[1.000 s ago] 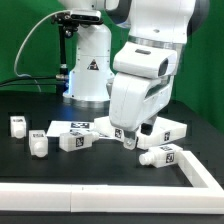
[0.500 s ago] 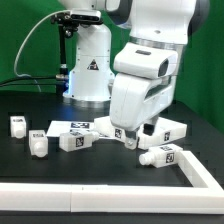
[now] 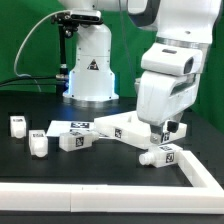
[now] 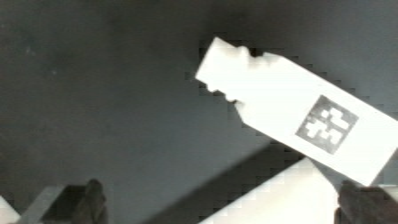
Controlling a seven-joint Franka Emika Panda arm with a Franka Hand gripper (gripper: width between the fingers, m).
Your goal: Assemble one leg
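Observation:
Several small white legs with tags lie on the black table. In the exterior view one leg [image 3: 178, 128] lies at the right, in front of my gripper. The large white panel [image 3: 122, 130] lies in the middle. In the wrist view a tagged leg [image 4: 294, 105] lies ahead of my gripper [image 4: 222, 205], apart from it. The fingers [image 4: 80, 200] stand wide apart with nothing between them. The gripper is open and empty.
Three more legs lie at the exterior view's left: one [image 3: 18, 126] far left, one [image 3: 38, 143] nearer the front, one [image 3: 72, 140] by the panel. A white rail [image 3: 100, 188] borders the table's front. The robot's base [image 3: 90, 70] stands behind.
The arm has moved to the exterior view's right, from over the panel's middle to over its right end. The parts on the table have not moved.

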